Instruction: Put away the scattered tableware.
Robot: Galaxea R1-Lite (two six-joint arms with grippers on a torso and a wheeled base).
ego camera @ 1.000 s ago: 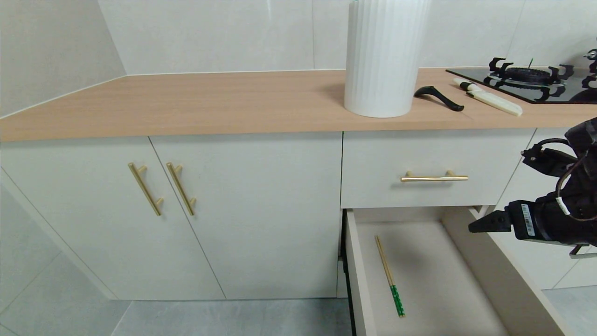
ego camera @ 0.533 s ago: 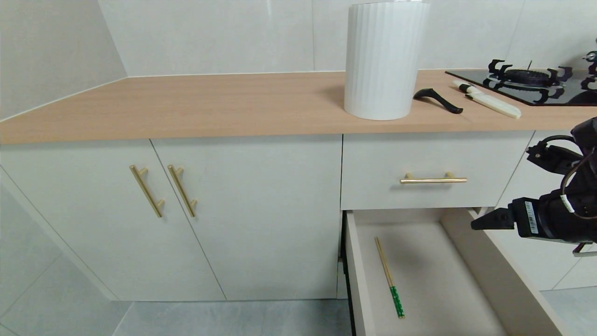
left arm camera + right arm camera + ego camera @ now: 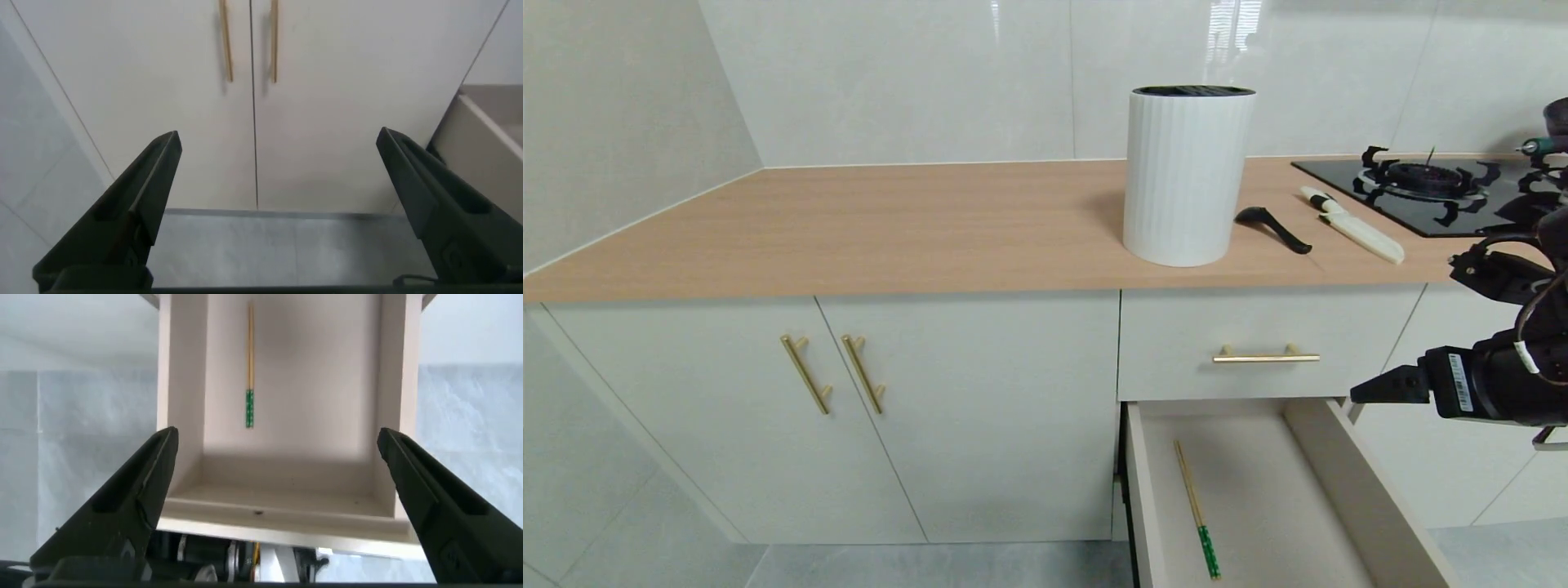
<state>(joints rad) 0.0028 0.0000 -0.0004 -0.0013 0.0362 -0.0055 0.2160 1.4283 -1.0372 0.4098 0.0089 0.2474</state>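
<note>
Right gripper (image 3: 1388, 385) hangs by the right side of the open pale lower drawer (image 3: 1356, 490), fingers spread wide, nothing between them. In the drawer, flat on the floor and nearer its left wall: pair of wooden chopsticks w/ green ends (image 3: 1196, 523), lying front-to-back. Up on the wood-grain countertop (image 3: 890, 229): tall white ribbed cylinder holder (image 3: 1186, 175), just right of it a black curved utensil (image 3: 1272, 227), then a cream-bladed knife (image 3: 1352, 229), near the black glass hob (image 3: 1429, 184). Left gripper (image 3: 278, 137) sits low, facing the pale cabinet doors w/ gold bar handles (image 3: 327, 106). Fingers wide too, empty.
</note>
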